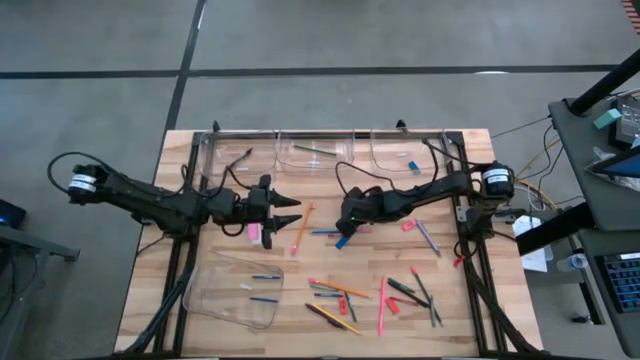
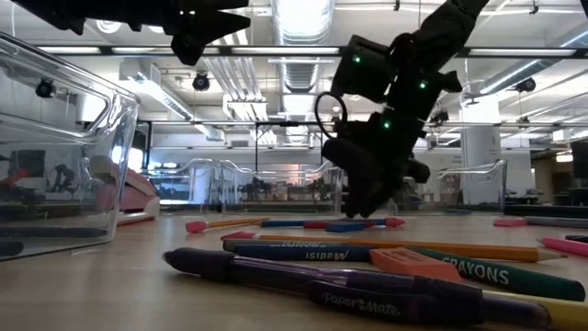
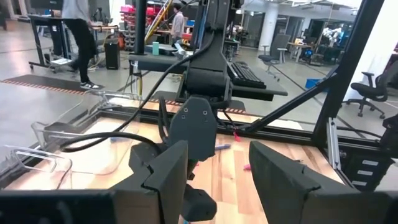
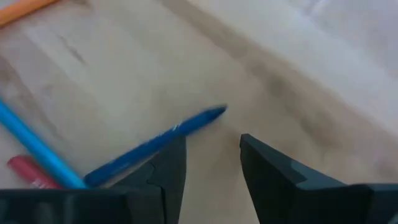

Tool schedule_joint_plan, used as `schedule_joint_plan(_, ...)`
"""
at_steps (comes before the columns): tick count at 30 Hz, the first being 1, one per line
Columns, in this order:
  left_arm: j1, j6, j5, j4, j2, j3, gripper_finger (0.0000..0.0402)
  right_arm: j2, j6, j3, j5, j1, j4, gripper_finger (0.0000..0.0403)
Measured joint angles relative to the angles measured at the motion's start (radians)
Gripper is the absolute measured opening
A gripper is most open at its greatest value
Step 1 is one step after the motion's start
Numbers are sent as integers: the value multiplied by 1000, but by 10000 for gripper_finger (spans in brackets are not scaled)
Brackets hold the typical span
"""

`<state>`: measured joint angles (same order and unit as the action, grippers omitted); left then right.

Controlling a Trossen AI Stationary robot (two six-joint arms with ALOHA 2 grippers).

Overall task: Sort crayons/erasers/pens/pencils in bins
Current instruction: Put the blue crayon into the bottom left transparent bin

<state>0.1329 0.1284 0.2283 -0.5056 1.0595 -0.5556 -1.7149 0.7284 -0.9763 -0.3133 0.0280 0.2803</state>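
Overhead, table-level, two wrist cameras

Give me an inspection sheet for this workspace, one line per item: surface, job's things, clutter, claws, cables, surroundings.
Surface: wooden table.
Job's things: clear bins along the far edge, another bin near the front; pens, pencils and crayons scattered right of centre.
Clutter: nothing seen.
Claws: left claw open above the table; right claw low over a blue crayon, which lies outside the jaws.
Cables: black loops along both arms.
Surroundings: concrete floor, desk at right, people walking behind.
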Motion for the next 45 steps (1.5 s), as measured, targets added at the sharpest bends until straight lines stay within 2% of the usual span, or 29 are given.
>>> schedule_joint_plan(8, 0, 0, 0, -1, 0, 0, 159, -3, 37, 31, 52, 12, -92, 146)
schedule_joint_plan(27, 8, 47, 7, -1, 0, 0, 159, -3, 38, 31, 78, 20, -219, 153)
schedule_joint_plan(33, 13, 50, 7, -1, 0, 0, 159, -3, -22, 31, 81, 23, -229, 153)
schedule_joint_plan(45, 13, 50, 6, -1, 0, 0, 159, -3, -96, 18, 167, 55, -293, 159)
